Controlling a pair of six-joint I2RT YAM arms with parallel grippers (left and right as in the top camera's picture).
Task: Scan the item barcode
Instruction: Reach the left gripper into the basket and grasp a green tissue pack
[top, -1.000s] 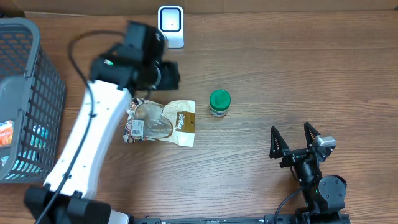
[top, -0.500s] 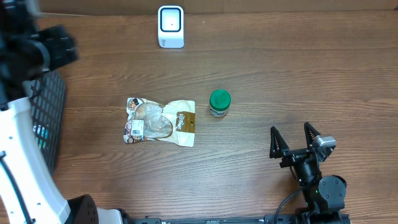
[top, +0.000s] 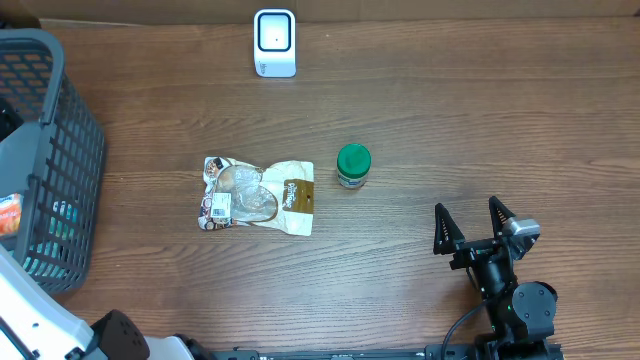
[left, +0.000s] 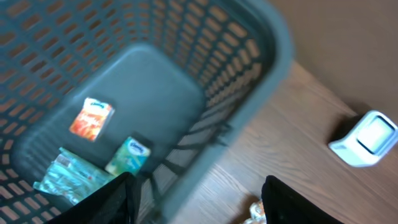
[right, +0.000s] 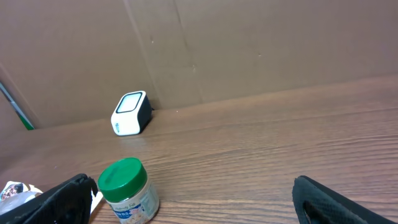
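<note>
The white barcode scanner (top: 274, 42) stands at the table's far edge. A crinkled snack pouch (top: 258, 196) lies flat mid-table, and a green-lidded jar (top: 353, 165) stands upright to its right. In the left wrist view my left gripper (left: 199, 208) hangs open over the near rim of the grey basket (left: 249, 93), holding nothing. An orange packet (left: 91, 118), a green packet (left: 129, 155) and a teal bag (left: 68, 177) lie inside the basket. My right gripper (top: 478, 228) rests open at the front right, well away from the jar (right: 127, 190).
The grey mesh basket (top: 40, 150) fills the left edge of the table. A brown cardboard wall (right: 249, 43) backs the table behind the scanner (right: 130, 113). A white link of the left arm (top: 30, 320) shows at the bottom left.
My left arm has swung left from above the pouch and scanner to over the basket, leaving most of the overhead view. The right arm, pouch and jar have not moved.
</note>
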